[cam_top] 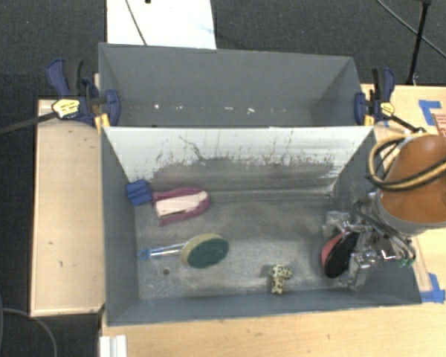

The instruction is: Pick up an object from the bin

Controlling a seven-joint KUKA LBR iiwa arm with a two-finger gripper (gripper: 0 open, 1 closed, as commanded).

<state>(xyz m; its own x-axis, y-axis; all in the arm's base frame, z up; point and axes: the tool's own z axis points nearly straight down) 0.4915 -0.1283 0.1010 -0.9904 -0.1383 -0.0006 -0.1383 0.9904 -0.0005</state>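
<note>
My gripper is low in the bin's right end, near the front wall. A dark oval thing with a red edge lies right against the gripper's left side; whether it is held I cannot tell. A small yellow toy with dark spots lies on the floor to the left of it, close to the front wall.
Further left lie a round scrubber with a green pad and a clear blue handle, and a pink and white thing with a blue piece at its left end. The arm with its orange cover and cables comes in over the right rim.
</note>
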